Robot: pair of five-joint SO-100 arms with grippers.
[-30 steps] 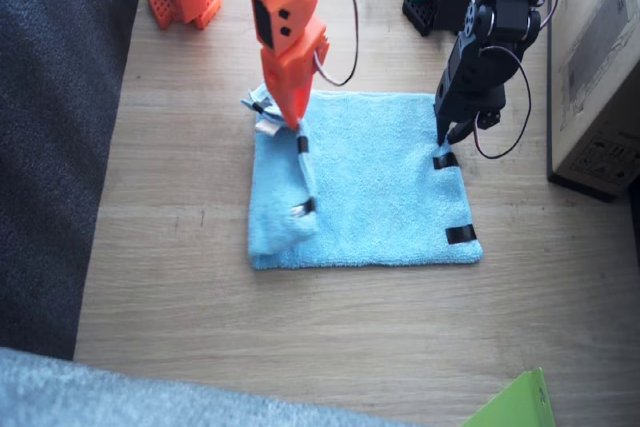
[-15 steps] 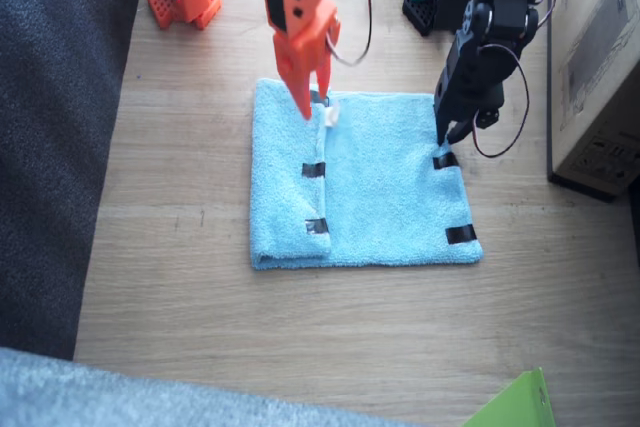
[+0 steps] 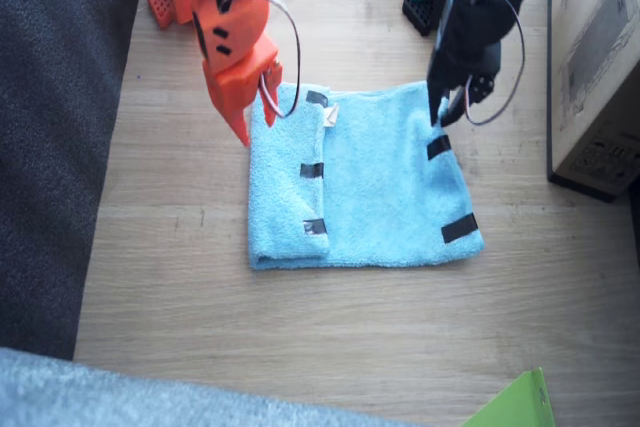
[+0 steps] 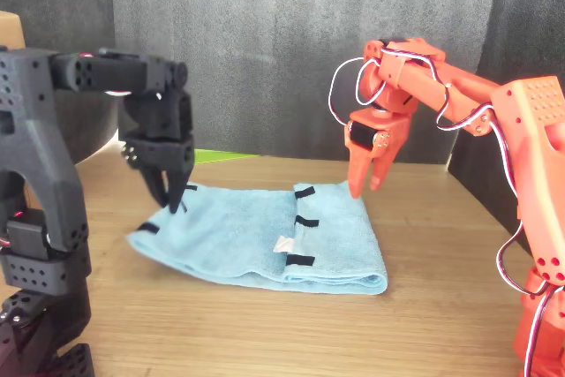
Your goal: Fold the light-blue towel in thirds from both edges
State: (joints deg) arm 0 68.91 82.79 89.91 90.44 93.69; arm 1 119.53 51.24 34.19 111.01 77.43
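The light-blue towel is spread on the wooden worktop, with one short edge already folded inward so that its three black tape strips lie on top, beside the small white tag. Compared with half a second ago, the orange right gripper has been withdrawn from over that fold and is now seen off the towel's outer side, its jaws slightly parted and nothing held. The other short edge has been raised at its far corner since then, and the strips along it are seen more slanted. The black left gripper is set at this corner with its jaws around the cloth; a grip on the towel seems likely, though the contact is not clearly resolved
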